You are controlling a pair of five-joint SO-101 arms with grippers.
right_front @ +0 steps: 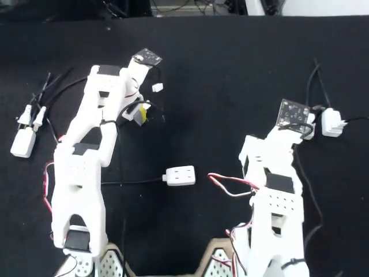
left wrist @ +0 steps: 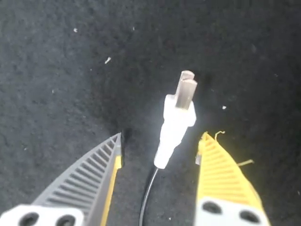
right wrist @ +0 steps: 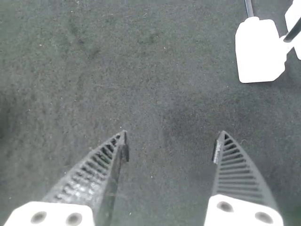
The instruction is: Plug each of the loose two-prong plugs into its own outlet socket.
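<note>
Left gripper: Your left gripper [left wrist: 161, 136] hangs spread wide, low over the table [right_front: 230, 69], and is grasping nothing. Its grey finger [left wrist: 94, 174] and yellow finger [left wrist: 221, 174] stand on either side of the loose plug, with a gap on both sides.

Loose plug: The white two-prong plug [left wrist: 178, 117] lies flat on the far left-centre of the table. Its prongs point away from the gripper, and its thin black cord runs back between the fingers.

Step in hand: This looks like the grasp of that plug.

Doing it well: The plug sits nearer the yellow finger, so centre it before you squeeze. Close on the thick white body, not on the prongs or the cord. Leave the prongs sticking out past the fingertips so they can reach the slots. Squeeze squarely, because a skewed grip would likely twist the plug.

Right gripper: Your right gripper [right wrist: 172, 134] is released, with its fingers spread over bare table on the right.

Middle outlet: A white outlet strip [right_front: 180, 175] lies near the centre, well apart from the plug. Its slots look unfilled, so it is probably the target.

Left outlet: A white outlet block [right_front: 23, 144] at the left edge seems to hold two plugs [right_front: 31, 115] at its far end.

Right outlet: You cannot tell whether anything is seated in the white block [right_front: 331, 122] at the far right, near the right gripper.
</note>
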